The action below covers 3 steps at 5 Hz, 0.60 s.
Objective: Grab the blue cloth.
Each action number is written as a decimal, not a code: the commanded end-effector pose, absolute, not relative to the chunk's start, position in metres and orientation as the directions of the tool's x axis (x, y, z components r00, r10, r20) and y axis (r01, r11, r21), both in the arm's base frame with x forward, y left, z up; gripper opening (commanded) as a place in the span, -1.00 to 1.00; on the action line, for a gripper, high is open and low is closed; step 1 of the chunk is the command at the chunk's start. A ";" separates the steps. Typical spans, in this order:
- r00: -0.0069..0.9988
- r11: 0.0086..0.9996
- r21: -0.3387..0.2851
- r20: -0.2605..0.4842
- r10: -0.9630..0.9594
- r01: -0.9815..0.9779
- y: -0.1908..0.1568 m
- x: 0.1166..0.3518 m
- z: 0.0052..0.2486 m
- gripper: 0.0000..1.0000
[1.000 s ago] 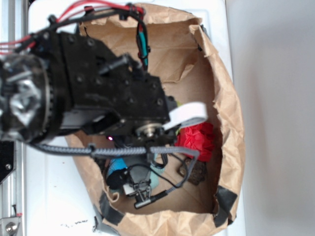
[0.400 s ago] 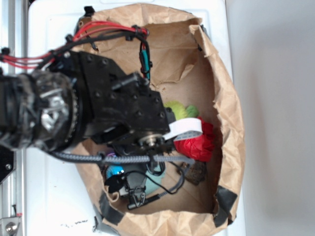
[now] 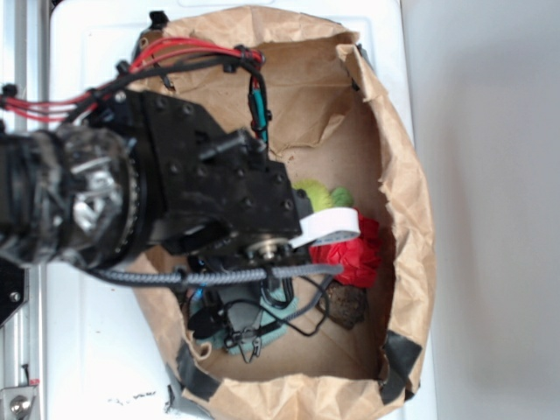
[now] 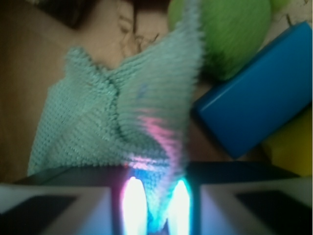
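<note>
Since the frame a moment earlier, the bright blue patch at the lower left of the bag has gone from sight, and the cloth has shifted slightly under the wrist.

Exterior view: a brown paper bag (image 3: 398,188) is laid open on a white surface, filling the middle of the frame. The black arm is seen reaching in from the left edge, and most of the bag's left half is covered by it. A red crumpled fabric lump (image 3: 354,255) is lodged right of centre, with a green soft object (image 3: 317,195) just above it. A dark brownish object (image 3: 346,306) is set below the red lump. The blue cloth (image 3: 282,315), pale teal, is partly shown at lower centre, beneath cables and the gripper (image 3: 248,343).

Wrist view: the blue cloth (image 4: 122,112) is spread across the centre and left, with a raised fold pinched between the two glowing fingertips (image 4: 133,203) at the bottom edge, the jaws drawn narrow on it. A bright blue rectangular sponge block (image 4: 257,100) is placed at the right, a green rounded object (image 4: 234,32) at the upper right, and a yellow item (image 4: 293,147) at the right edge.
</note>
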State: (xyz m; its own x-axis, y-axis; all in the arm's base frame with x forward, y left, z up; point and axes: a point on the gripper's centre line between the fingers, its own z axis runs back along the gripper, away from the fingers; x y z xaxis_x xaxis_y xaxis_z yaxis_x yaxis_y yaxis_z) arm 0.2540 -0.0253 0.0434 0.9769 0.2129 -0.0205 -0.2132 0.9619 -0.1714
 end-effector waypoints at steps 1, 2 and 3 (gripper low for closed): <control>0.979 0.964 -0.190 0.045 0.197 -0.185 -0.029 0.261 0.050 -1.00; 0.978 0.962 -0.213 0.081 0.193 -0.172 -0.026 0.259 0.060 -1.00; 0.970 0.957 -0.223 0.112 0.215 -0.187 -0.022 0.254 0.064 -1.00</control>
State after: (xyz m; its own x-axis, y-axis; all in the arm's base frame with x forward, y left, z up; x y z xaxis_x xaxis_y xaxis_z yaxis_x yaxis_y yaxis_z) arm 0.2488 -0.0255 0.0527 0.9758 0.2121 0.0527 -0.1965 0.9571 -0.2127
